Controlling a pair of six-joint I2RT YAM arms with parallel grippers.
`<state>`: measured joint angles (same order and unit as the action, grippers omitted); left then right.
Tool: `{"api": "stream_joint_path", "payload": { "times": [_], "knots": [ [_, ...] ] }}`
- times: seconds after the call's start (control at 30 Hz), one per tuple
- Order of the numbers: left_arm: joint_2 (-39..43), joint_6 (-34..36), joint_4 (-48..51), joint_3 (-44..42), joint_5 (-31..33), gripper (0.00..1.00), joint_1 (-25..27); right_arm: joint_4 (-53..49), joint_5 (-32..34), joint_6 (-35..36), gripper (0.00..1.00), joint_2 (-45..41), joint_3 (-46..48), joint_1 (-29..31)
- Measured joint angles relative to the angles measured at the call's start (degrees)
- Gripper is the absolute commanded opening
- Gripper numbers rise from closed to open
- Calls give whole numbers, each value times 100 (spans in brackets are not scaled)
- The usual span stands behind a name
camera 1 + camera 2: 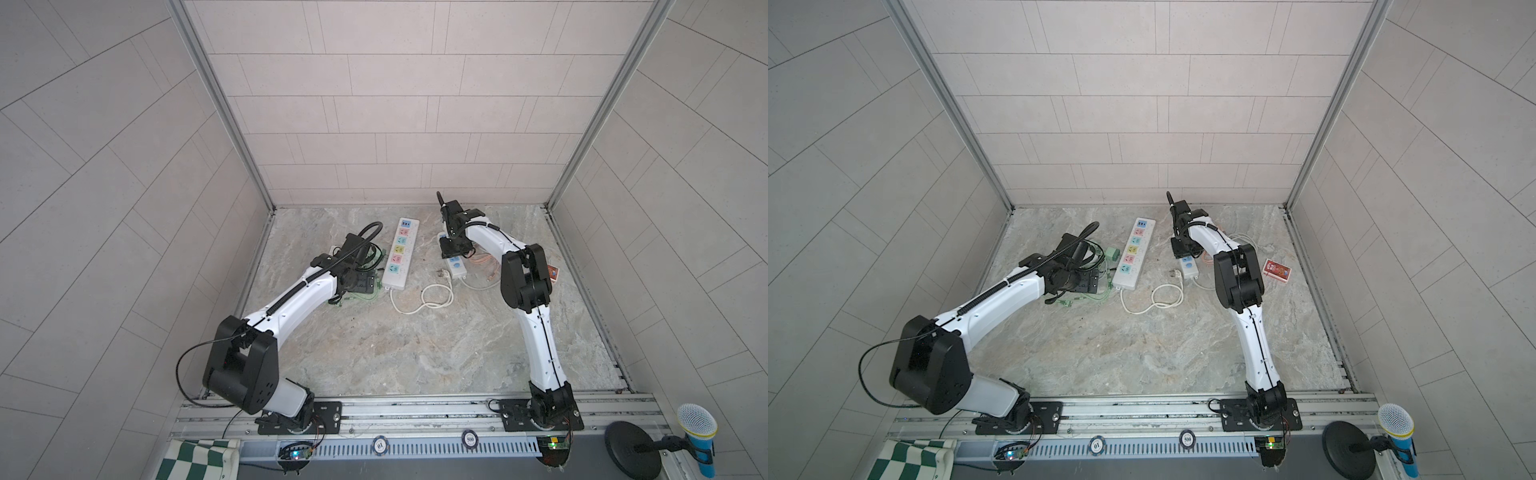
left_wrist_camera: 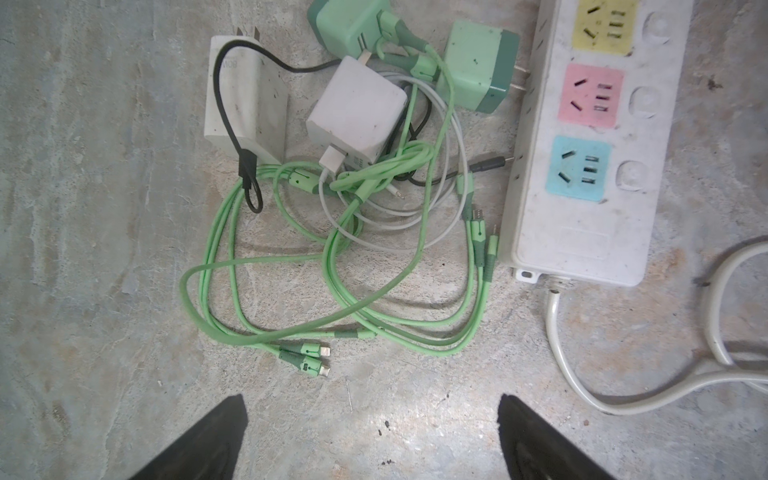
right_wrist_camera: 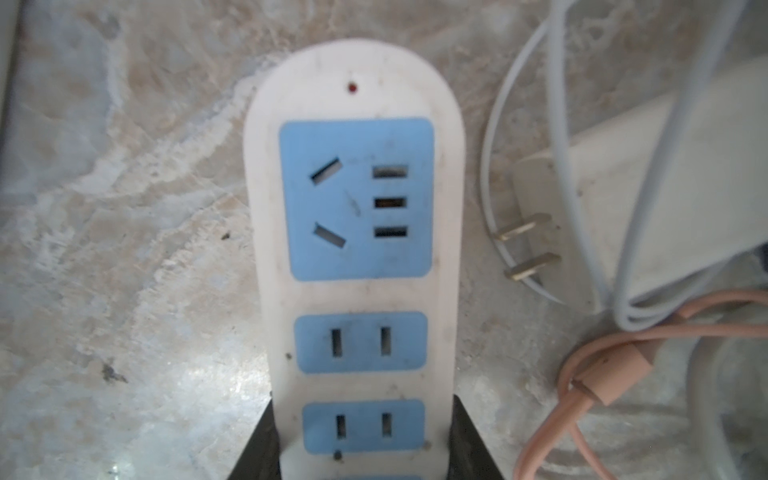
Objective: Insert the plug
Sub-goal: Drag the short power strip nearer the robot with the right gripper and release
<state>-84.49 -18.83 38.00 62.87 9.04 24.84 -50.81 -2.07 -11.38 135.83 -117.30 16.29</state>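
A small white power strip with blue sockets (image 3: 357,199) lies on the stone floor, also seen in both top views (image 1: 457,267) (image 1: 1188,265). My right gripper (image 3: 363,436) is shut on it, one black finger (image 3: 259,440) pressed against each long side. A white three-pin plug (image 1: 441,273) (image 1: 1176,272) lies loose just left of that strip, at the end of a looped white cord (image 1: 436,297). My left gripper (image 2: 372,401) hangs open over bare floor beside a tangle of green cables (image 2: 332,266) and chargers, holding nothing.
A long white strip with coloured sockets (image 1: 400,253) (image 2: 590,137) lies between the arms. A white two-prong charger (image 3: 602,232) and pink cable (image 3: 602,361) lie next to the small strip. A red card box (image 1: 1276,270) sits at the right. Walls enclose three sides.
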Motion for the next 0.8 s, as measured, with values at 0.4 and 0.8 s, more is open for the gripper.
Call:
{"api": "stream_joint_path", "payload": {
  "times": [0.4, 0.8],
  "knots": [
    [531, -286, 98, -216, 39, 100, 0, -256, 114, 1279, 20, -1403, 763, 7],
    [1766, -973, 208, -796, 282, 100, -2, 168, 229, 2385, 7, -3220, 3416, 2024]
  ]
}}
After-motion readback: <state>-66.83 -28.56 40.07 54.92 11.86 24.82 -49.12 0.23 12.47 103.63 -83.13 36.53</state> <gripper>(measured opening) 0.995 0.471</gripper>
